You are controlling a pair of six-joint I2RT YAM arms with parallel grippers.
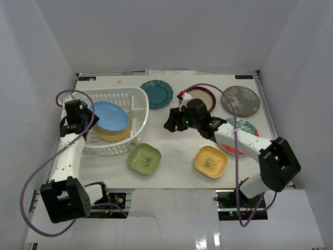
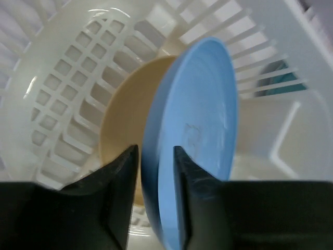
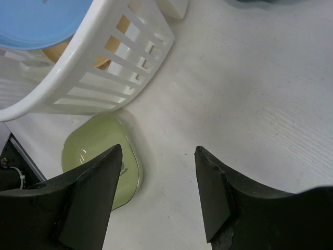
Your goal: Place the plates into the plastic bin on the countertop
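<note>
White countertop (image 1: pixel 177 164): left gripper (image 2: pixel 155 152) astride glossy blue plate (image 2: pixel 193 117), grip unclear; right gripper (image 3: pixel 158 152) wide.

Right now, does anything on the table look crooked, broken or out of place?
Only the blue plate in the white bin: it sits tilted and off-centre on the orange plate, its rim between the fingers of the left gripper. Nothing looks broken or spilled.

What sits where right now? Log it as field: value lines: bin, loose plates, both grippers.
plastic bin: holds blue plate atop orange plate
on countertop: teal plate, dark-red-rimmed plate, grey deer plate, red-and-teal plate, green plate, yellow plate
left gripper: jaws straddle blue plate's rim; grip unclear
right gripper: open, empty, above countertop near green plate
</note>
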